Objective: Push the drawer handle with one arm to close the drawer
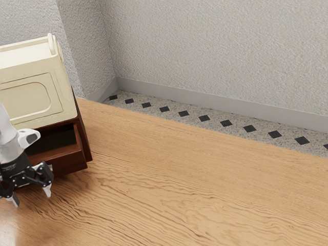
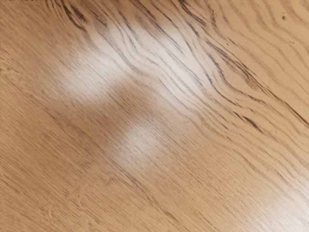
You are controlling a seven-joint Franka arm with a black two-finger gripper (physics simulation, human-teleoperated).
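Unit: cabinet (image 1: pixel 66 97), cream upper body w/ raised panel, dark wood lower section, standing on the counter (image 1: pixel 184 179) at the ext. view's left. Drawer (image 1: pixel 69 165) is open: its front stands out from the cabinet's lower section, and part of the dark interior is visible from above. Handle: position n/a, as the gripper (image 1: pixel 32 198) covers part of the drawer front.

Gripper is on the drawer side of the cabinet, in front of the drawer as seen in ext. view, tips pointing down toward the counter. Jaws stand well apart w/ nothing between them; nothing held. Contact w/ drawer: can't tell. Arm (image 1: pixel 7 136) is white, in front of the cabinet.

Wrist view: counter grain w/ pale glare patches.

Surroundings: beyond the cabinet and counter edge, speckled floor w/ dark diamonds (image 1: pixel 195 110), gray baseboard (image 1: pixel 205 99) and rough pale wall (image 1: pixel 220 48).
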